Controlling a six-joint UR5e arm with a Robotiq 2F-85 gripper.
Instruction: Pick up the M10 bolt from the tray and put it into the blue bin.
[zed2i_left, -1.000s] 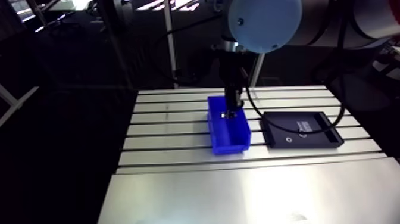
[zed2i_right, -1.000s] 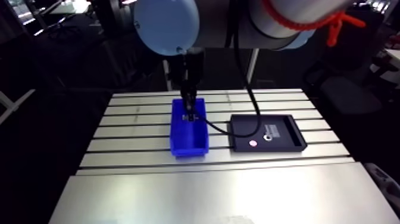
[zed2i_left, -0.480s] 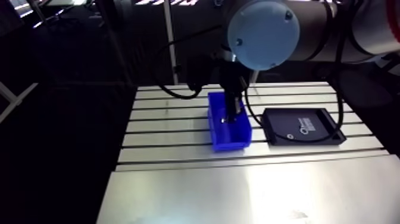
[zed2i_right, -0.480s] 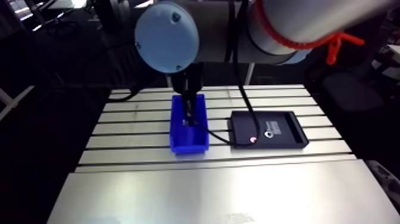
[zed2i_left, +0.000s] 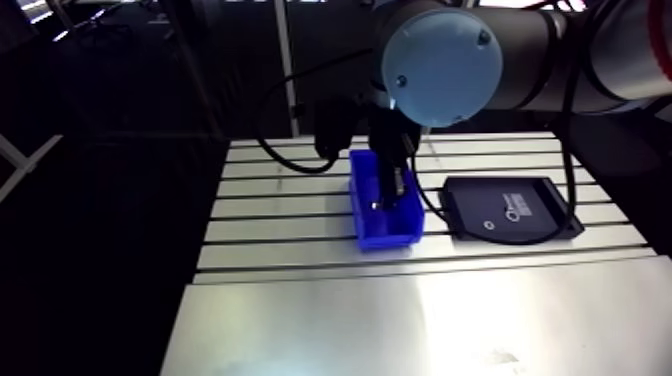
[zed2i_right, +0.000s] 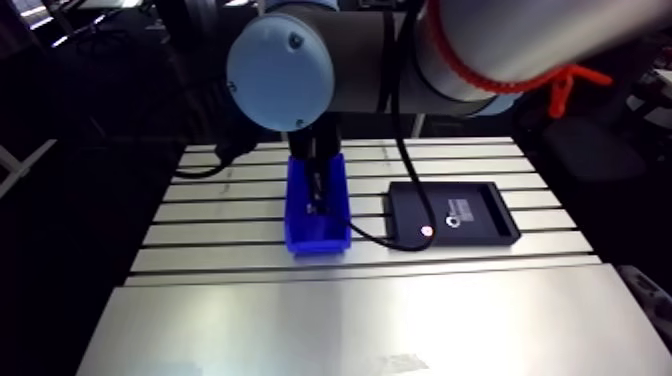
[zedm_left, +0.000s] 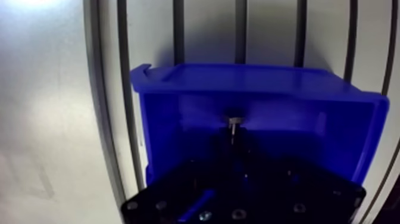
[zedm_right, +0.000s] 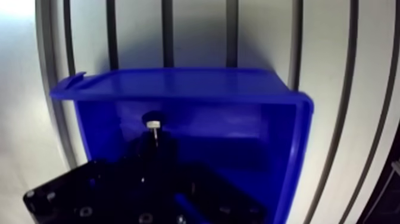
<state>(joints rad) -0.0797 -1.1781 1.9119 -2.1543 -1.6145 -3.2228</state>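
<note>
The blue bin (zed2i_left: 388, 238) stands on the slotted table, left of the black tray (zed2i_left: 470, 195). My gripper (zed2i_left: 386, 198) comes down from above into the bin's open top. In the wrist view its dark fingers stand close together over the bin's inside, and the M10 bolt (zedm_left: 234, 123) sticks out from between them with its pale end pointing at the bin's floor (zedm_right: 226, 128). The bolt hangs above the floor, near the bin's left wall.
The tray holds a small ring (zed2i_left: 487, 226) and a white label (zed2i_left: 517, 212); a red dot of light (zed2i_right: 427, 231) shows on its near edge. Smooth plate (zed2i_left: 400, 320) covers the table's front half, with slotted rails (zed2i_left: 280, 215) around the bin.
The camera has shifted a little. Relative to the bin, the gripper with the bolt has come down slightly deeper. Bin and tray stay in place.
</note>
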